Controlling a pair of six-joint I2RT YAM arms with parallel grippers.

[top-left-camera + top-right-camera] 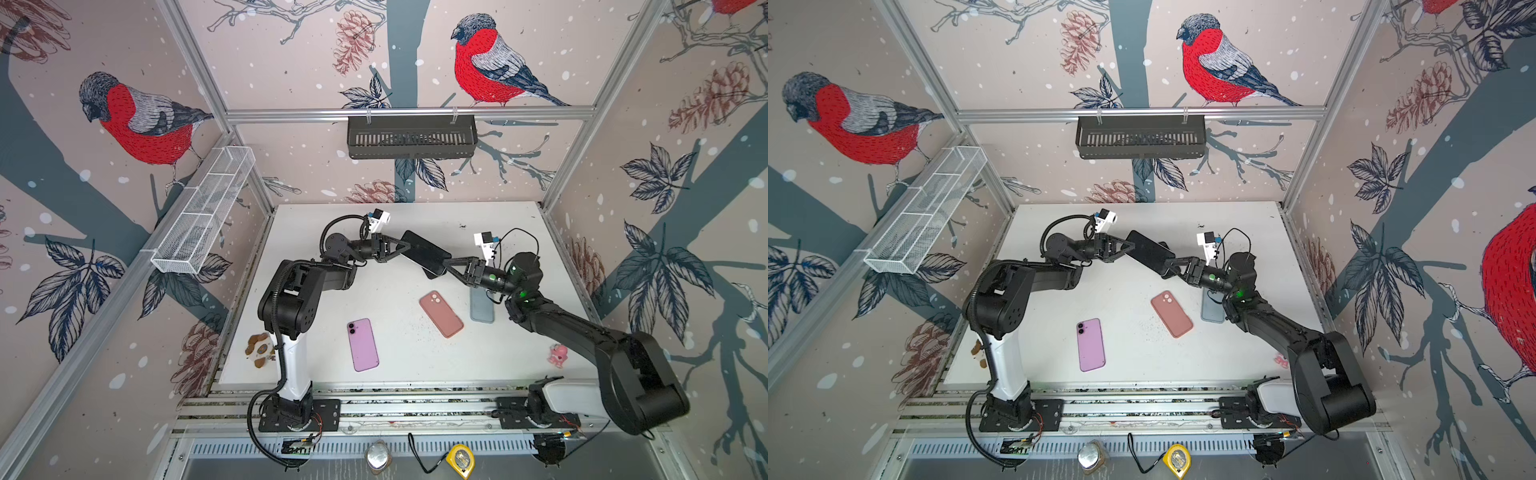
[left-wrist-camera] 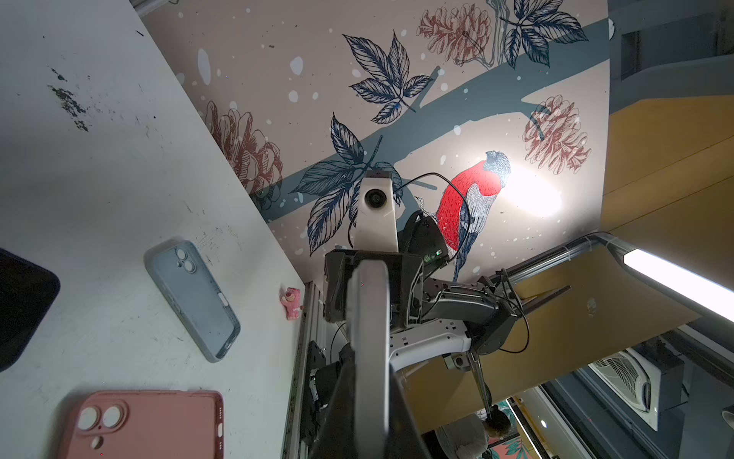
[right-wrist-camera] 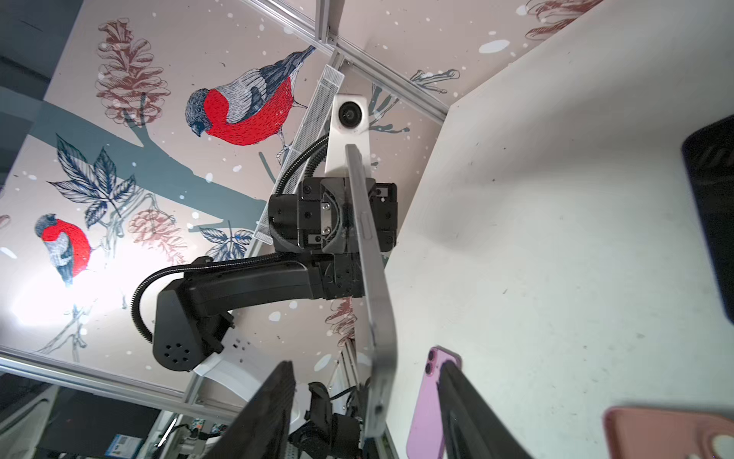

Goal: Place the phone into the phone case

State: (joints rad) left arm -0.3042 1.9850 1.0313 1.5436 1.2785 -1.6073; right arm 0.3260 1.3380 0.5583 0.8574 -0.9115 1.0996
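Nearest the front rail: purple phone (image 1: pixel 363 345) flat on the table (image 1: pixel 395 374); beyond it pink case (image 1: pixel 441 313) and blue-grey case (image 1: pixel 482 309), the latter partly under the right arm. Farther back, dark phone (image 1: pixel 424 251) hangs above the table, bridged between both arms. The left gripper (image 1: pixel 404 248) is clamped on one end; the right gripper (image 1: pixel 445 264) straddles the other end, jaws apart, not yet biting. Which case is meant cannot be told.

Risk: if the left releases before the right bites, the phone drops; a pinch off-centre on the thin edge could twist it.

Right wrist view shows clear gaps between fingers (image 3: pixel 274 409) and phone edge, hidden in both top views. Left wrist view shows the blue-grey case whole.
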